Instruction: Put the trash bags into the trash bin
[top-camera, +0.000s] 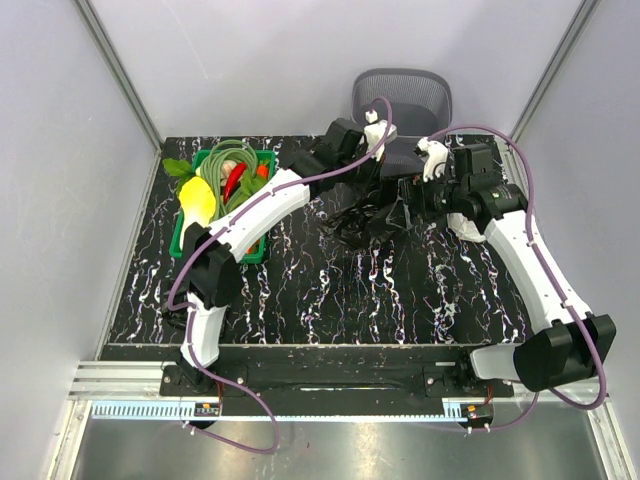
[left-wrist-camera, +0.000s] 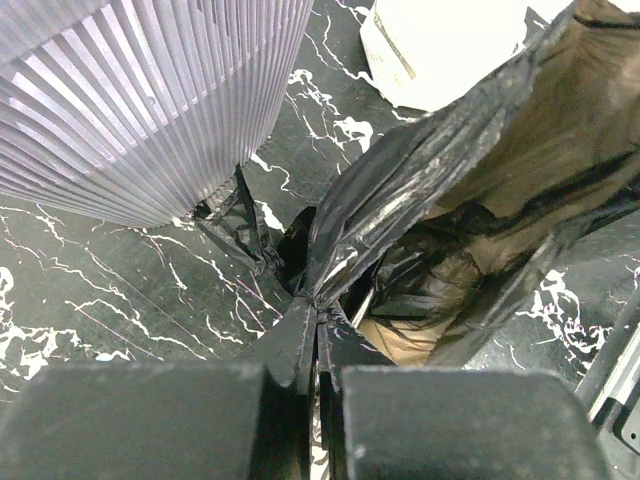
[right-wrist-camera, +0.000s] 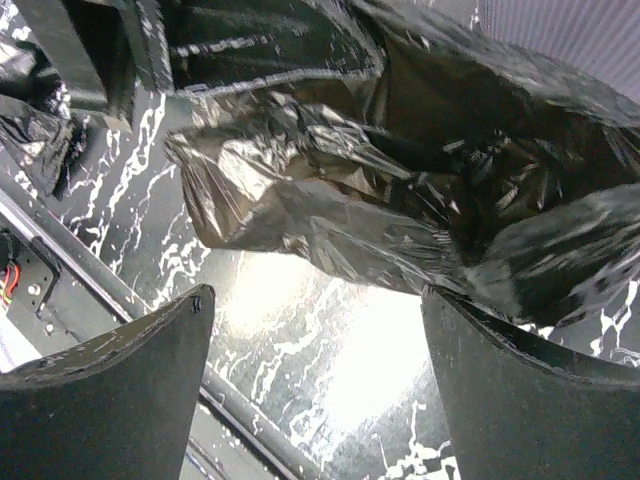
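One large trash bag (top-camera: 372, 218), glossy black and crumpled, lies on the worktop (top-camera: 330, 290) just in front of the trash bin (top-camera: 402, 98). A smaller black scrap (left-wrist-camera: 232, 215) of film sits at the bin's foot; whether the heap holds more bags I cannot tell. There is one bin, grey and ribbed, at the worktop's far edge. One white roll (left-wrist-camera: 440, 50) lies near the bin's base, and one green crate (top-camera: 180, 240) of vegetables sits well to the bin's left in the overhead view. The worktop is black with white veining, closed in by pale walls (top-camera: 250, 60). The left arm stretches diagonally toward the bin, its left claw (left-wrist-camera: 316, 345) pinched tight on a fold of the bag. The right arm bends in from the bin's right. The right claw (right-wrist-camera: 315, 300) is spread wide, with the bag just ahead of its fingers, gripping nothing.
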